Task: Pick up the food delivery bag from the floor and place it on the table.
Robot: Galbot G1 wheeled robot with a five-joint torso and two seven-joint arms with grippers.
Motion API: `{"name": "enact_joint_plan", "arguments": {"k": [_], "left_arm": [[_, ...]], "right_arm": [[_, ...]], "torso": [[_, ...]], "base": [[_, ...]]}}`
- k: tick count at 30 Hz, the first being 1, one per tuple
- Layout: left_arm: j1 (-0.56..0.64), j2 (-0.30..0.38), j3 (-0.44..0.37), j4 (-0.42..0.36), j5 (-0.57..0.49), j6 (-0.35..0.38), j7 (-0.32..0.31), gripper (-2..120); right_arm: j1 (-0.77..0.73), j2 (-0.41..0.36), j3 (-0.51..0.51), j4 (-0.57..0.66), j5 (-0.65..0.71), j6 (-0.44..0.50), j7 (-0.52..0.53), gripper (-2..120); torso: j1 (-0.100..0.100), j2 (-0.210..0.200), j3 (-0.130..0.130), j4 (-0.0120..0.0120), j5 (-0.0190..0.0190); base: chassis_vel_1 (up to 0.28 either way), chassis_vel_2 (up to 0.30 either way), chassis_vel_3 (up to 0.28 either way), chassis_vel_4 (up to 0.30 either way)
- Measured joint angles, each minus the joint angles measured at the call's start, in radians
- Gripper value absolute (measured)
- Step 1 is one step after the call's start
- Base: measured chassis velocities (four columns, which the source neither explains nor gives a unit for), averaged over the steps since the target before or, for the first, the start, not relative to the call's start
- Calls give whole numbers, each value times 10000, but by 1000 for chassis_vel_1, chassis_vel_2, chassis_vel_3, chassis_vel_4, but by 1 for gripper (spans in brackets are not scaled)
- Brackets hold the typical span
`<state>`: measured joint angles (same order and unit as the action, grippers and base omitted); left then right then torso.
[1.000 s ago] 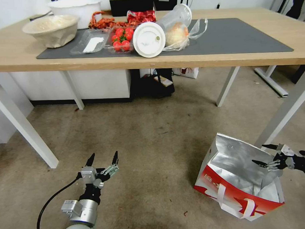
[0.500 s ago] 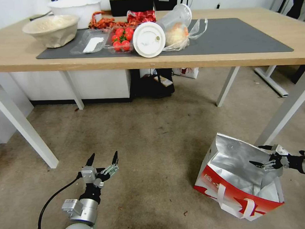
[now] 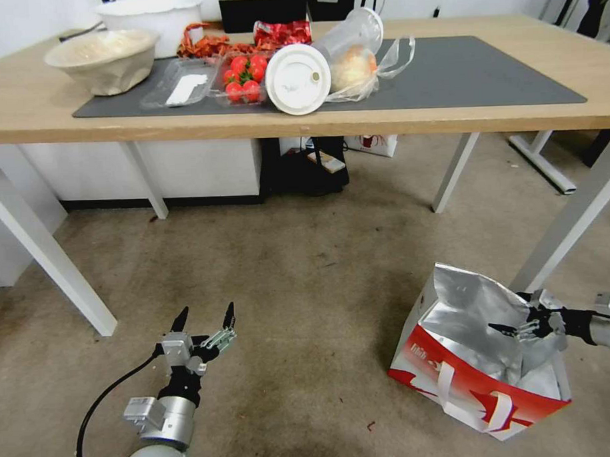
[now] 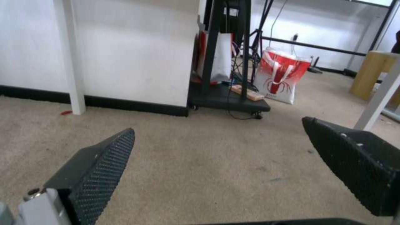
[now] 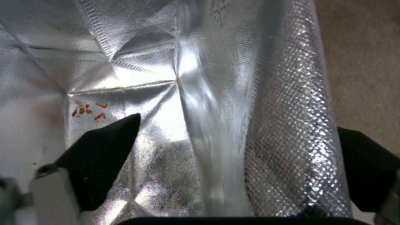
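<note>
Reaching into the mouth of the food delivery bag (image 3: 479, 356), a boxy white paper bag with a red panel, silver foil lining and white strap handles, the right gripper (image 3: 515, 312) has its black fingers spread apart, one inside the foil lining and one outside the bag's right wall, so the wall stands between them without being pinched. The grasp step is in hand, by my judgement; the next move calls for closing on that thin, crinkly wall firmly enough that it does not slip or tear when lifted. The bag sits tilted on the mottled brown-beige floor (image 3: 306, 275), near a white leg of the table. Inside it, the right wrist view shows bare foil and a few small reddish crumbs (image 5: 88, 110). The left gripper (image 3: 205, 318) hovers low over the floor, well apart from the bag, fingers spread and empty. Beyond, the long light-wood table (image 3: 448, 120) bears a dark grey mat (image 3: 473, 76), with a clear punnet of cherry tomatoes (image 3: 244, 77), a beige bowl (image 3: 102, 59) and a clear plastic bag with a bun (image 3: 356, 67).
</note>
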<state>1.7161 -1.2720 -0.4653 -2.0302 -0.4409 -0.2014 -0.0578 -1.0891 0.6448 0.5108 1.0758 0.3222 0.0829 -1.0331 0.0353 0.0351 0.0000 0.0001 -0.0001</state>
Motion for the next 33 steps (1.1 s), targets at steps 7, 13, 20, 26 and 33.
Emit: {"name": "enact_joint_plan", "arguments": {"k": [7, 13, 20, 26, 33], "left_arm": [[8, -10, 9, 4, -4, -54, -22, 100], [45, -10, 1, -36, 2, -92, -20, 100], [17, -9, 9, -18, 12, -92, -20, 100], [25, -16, 11, -1, 16, -111, -27, 100], [20, 14, -30, 6, -8, -123, -32, 100]], "right_arm": [[-231, -53, 191, 101, 8, -69, -40, 69], [-412, -109, 285, 151, 22, 16, 128, 51], [-749, -136, 485, 199, 26, 77, 228, 21], [-915, -281, 587, 322, 152, 70, 286, 2], [-1378, -469, 649, 839, 517, -48, 482, 0]], "torso": [[0, 0, -1, 0, -1], [0, 0, 0, 2, 0], [0, 0, 0, -1, 0], [0, 0, -1, 0, 0], [1, 0, 0, 1, 0]], "base": [[0, 0, 0, 0], [0, 0, 0, 0], [0, 0, 0, 0], [0, 0, 0, 0], [0, 0, 0, 0]]}}
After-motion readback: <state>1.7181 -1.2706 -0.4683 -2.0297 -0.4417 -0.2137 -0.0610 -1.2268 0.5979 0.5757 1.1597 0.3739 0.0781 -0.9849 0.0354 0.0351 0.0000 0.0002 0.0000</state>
